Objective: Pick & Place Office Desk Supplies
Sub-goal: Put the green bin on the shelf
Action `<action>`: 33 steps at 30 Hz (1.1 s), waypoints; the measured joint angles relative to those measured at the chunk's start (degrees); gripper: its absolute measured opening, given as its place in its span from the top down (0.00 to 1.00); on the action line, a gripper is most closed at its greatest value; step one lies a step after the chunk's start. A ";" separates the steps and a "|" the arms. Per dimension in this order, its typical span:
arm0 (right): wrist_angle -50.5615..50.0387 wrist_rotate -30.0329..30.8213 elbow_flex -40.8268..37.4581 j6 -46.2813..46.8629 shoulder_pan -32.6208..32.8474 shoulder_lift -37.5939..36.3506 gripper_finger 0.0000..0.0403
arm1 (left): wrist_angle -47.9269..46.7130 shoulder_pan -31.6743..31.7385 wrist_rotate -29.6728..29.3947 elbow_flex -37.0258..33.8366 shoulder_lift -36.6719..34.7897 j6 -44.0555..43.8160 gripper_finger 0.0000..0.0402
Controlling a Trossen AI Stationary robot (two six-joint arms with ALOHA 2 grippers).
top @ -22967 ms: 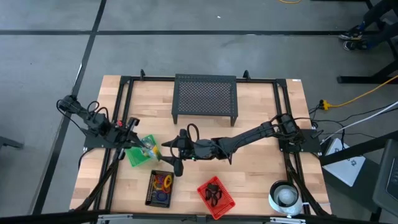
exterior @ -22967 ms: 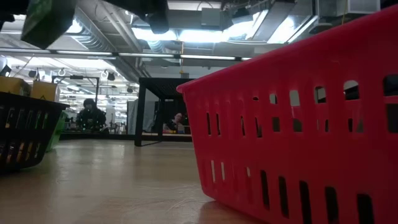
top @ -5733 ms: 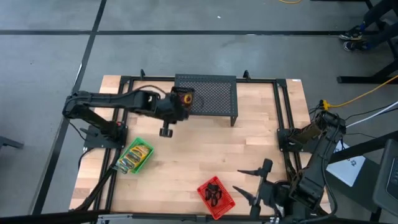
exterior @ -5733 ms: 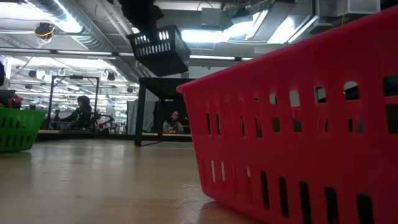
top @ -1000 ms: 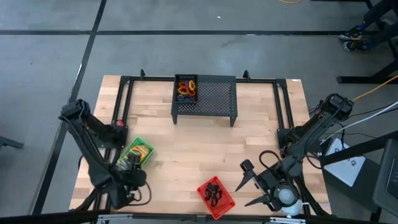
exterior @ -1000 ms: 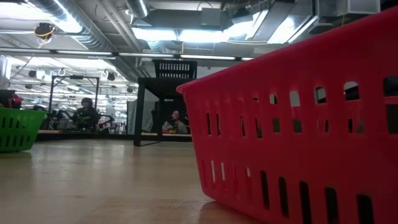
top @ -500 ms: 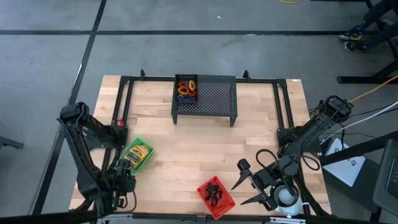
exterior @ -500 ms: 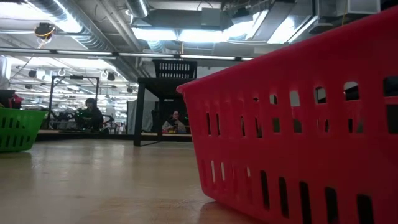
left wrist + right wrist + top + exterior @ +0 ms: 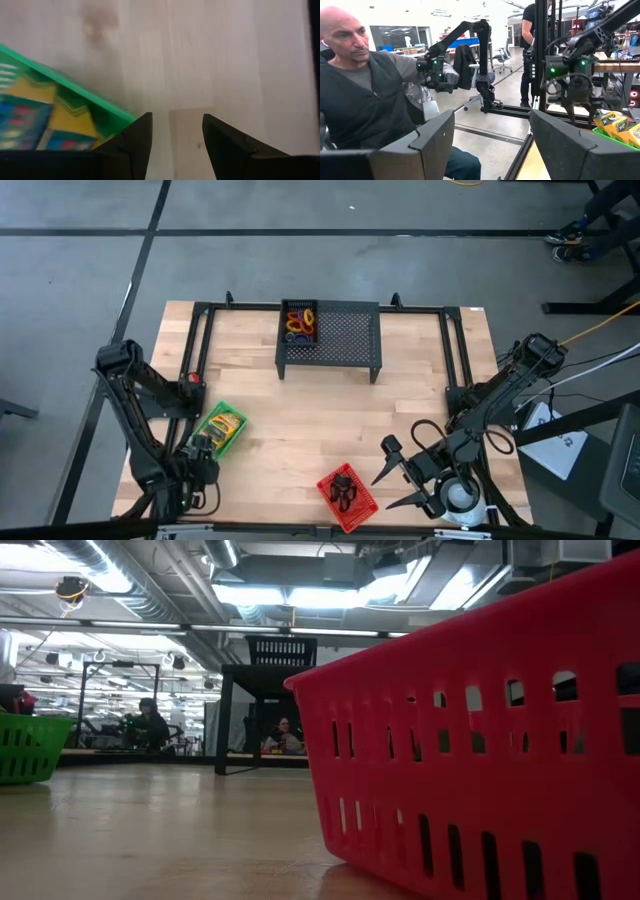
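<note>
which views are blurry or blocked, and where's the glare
Left wrist view: green basket smeared and soft beside the left gripper. Low view: red basket fills the right half, ceiling lights glaring above. High view: evenly lit, sharp.

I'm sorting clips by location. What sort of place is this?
Probably a robotics lab or workshop: a wooden table framed in black rails, more robot arms across the open room, and bare ceiling ducts overhead.
</note>
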 joint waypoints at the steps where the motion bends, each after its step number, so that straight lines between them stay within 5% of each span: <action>1: 0.02 0.00 0.00 0.00 0.00 0.02 0.35 | 1.34 0.00 0.24 -1.35 -0.20 0.01 0.57; 25: 0.04 0.00 0.00 0.20 -1.66 0.02 0.35 | -6.05 0.02 -0.75 -7.45 -2.45 1.25 0.57; 33: 0.04 0.00 0.00 0.20 -1.90 0.02 0.35 | -6.53 0.78 4.01 -8.92 -2.29 1.70 0.63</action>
